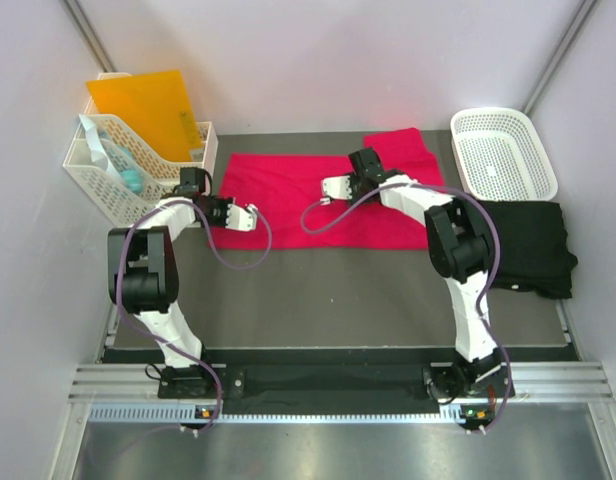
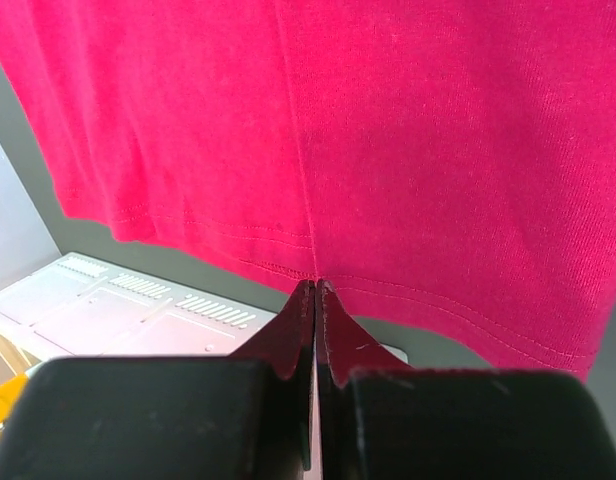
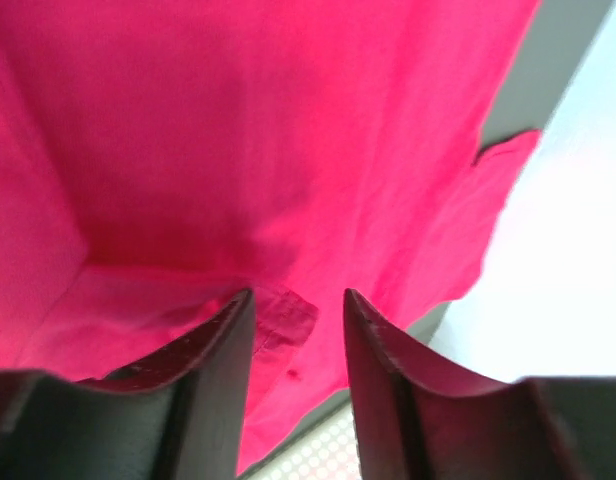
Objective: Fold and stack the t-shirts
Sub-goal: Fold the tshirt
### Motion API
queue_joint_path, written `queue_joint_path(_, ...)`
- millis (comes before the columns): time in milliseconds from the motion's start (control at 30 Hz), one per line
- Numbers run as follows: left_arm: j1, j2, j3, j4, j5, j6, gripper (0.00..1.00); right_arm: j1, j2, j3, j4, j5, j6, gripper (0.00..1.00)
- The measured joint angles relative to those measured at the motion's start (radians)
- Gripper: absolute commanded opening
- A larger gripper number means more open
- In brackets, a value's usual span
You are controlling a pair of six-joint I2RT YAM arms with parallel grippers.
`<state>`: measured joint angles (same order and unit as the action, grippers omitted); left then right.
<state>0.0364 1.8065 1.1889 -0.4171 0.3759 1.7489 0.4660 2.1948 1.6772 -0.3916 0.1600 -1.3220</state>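
Note:
The pinkish-red t-shirt [image 1: 288, 185] lies spread across the back middle of the table, with one sleeve flap reaching the far right. My left gripper [image 1: 243, 217] sits at the shirt's near-left corner. In the left wrist view its jaws [image 2: 316, 285] are pressed together on the stitched hem of the red cloth [image 2: 388, 120]. My right gripper [image 1: 333, 187] hovers over the middle of the shirt. In the right wrist view it [image 3: 298, 297] stands open, with red cloth [image 3: 288, 130] below the gap and nothing pinched. The black t-shirt [image 1: 533, 245] lies folded at the right, beside the right arm.
A white lattice basket [image 1: 503, 150] stands at the back right. A white organizer [image 1: 118, 180] holding a yellow folder [image 1: 143, 105] stands at the back left, close to the left gripper. Bare grey mat [image 1: 328, 300] lies between the shirt and the arm bases.

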Motion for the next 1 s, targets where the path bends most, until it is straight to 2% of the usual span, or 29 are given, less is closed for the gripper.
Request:
queue_joint_path(167,-0.002,0.003,0.000,0.002,0.000,0.000,0.00,0.006,0.004,-0.002,0.131,0.035,-0.005,0.40)
queue_joint_path(267,-0.005,0.005,0.000,0.004,0.000,0.000,0.00,0.004,0.004,0.008,0.143,0.036,0.016,0.41)
queue_joint_path(533,-0.008,0.018,0.000,0.005,-0.002,0.002,0.00,-0.039,0.005,0.155,-0.152,-0.101,0.146,0.45)
queue_joint_path(733,-0.010,0.018,0.000,0.002,-0.002,0.014,0.00,-0.132,0.019,0.226,-0.372,-0.216,0.195,0.47)
queue_joint_path(1000,-0.016,0.018,0.000,-0.005,-0.003,0.024,0.00,-0.195,0.038,0.342,-0.445,-0.297,0.232,0.49)
